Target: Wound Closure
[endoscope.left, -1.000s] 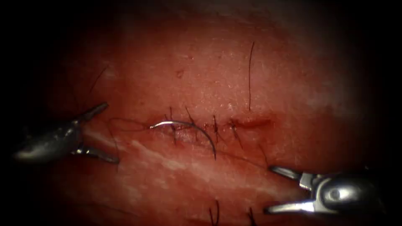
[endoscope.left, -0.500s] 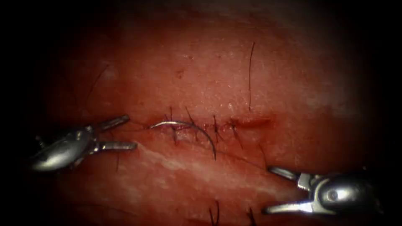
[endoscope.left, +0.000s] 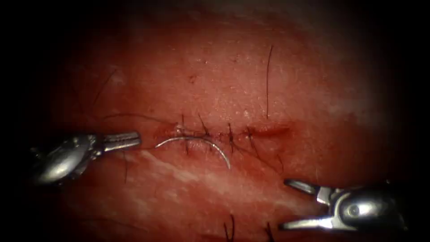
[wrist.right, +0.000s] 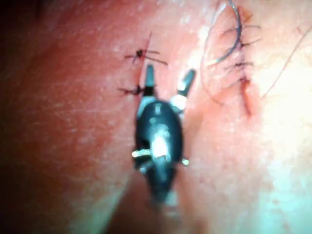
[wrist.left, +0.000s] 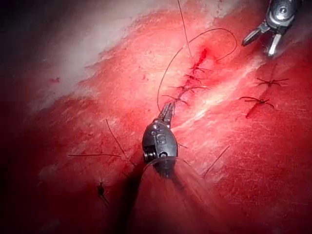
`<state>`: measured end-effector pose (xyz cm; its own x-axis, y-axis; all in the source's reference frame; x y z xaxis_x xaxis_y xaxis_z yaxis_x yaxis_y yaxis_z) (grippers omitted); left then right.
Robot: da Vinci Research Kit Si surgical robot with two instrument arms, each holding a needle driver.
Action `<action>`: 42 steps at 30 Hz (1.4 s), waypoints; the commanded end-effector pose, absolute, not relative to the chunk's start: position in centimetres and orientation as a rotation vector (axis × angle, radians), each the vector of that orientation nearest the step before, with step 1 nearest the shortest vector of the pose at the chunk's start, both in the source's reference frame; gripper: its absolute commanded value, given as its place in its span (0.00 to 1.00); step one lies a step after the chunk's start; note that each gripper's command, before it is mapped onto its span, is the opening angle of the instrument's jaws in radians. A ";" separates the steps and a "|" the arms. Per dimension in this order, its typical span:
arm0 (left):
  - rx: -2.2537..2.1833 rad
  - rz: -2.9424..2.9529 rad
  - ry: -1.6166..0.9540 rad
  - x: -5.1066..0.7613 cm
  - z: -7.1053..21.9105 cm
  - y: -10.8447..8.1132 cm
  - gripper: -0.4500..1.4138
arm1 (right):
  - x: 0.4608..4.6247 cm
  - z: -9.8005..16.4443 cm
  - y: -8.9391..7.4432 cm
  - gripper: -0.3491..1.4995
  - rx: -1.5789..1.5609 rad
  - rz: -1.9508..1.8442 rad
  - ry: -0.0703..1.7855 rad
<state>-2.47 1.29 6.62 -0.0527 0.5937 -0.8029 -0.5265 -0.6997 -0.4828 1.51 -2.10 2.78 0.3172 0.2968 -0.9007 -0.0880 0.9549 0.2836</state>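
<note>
Centrally in the endoscope view, the curved needle point(endoscope.left: 197, 144) lies free on the tissue point(endoscope.left: 233, 80), just below the stitched cut point(endoscope.left: 233, 132), its tip toward lower right. At left, the left tool point(endoscope.left: 132, 140) reaches in level, jaws closed together just beside the needle's blunt end; whether they pinch thread cannot be told. At lower right, the right tool point(endoscope.left: 290, 204) points left, jaws wide apart, holding nothing.

From the left wrist, the left tool point(wrist.left: 167, 110) points at the cut point(wrist.left: 193, 78), thread point(wrist.left: 168, 73) arching beyond it.

From the right wrist, the right tool point(wrist.right: 167, 77) spreads its jaws over tissue, near the needle point(wrist.right: 233, 43).
</note>
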 end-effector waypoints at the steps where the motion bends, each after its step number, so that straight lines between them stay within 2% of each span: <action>1: -1.440 1.848 -0.076 -2.51 6.7 1.3 0.00 | 1.45 2.8 -2.2 0.89 0.212 0.259 1.225; 5: -1.413 1.951 -0.012 -2.48 6.3 1.4 0.00 | 1.15 2.7 -2.1 0.88 0.269 0.285 1.228; 8: -1.337 2.087 0.034 -2.55 6.0 1.4 0.00 | 0.93 2.6 -2.0 0.71 0.298 0.297 1.246; 9: -1.280 2.184 0.054 -2.63 5.8 1.5 0.00 | 0.83 2.5 -1.8 0.42 0.289 0.328 1.280; 12: -1.215 2.296 0.073 -2.78 5.7 1.6 0.00 | 0.80 2.5 -1.6 0.08 0.271 0.373 1.311; 13: -1.188 2.350 0.098 -2.85 5.7 1.6 0.00 | 0.82 2.5 -1.6 0.00 0.277 0.383 1.313; 23: -0.860 2.654 0.101 -3.31 6.2 1.6 0.00 | 1.44 3.0 -1.1 0.00 0.221 0.382 1.334; 32: -0.783 2.683 0.116 -3.44 6.4 1.6 0.00 | 1.75 3.2 -1.1 0.00 0.226 0.344 1.316; 42: -0.677 2.708 0.156 -3.83 7.0 1.8 0.00 | 2.09 3.0 -1.3 0.00 0.232 0.342 1.393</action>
<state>-3.78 1.84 6.95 -0.8291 0.3020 -0.4706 -0.3559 -0.9341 0.0275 2.06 -1.16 2.94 0.1358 0.3652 -0.9210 -0.1015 0.9298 0.3538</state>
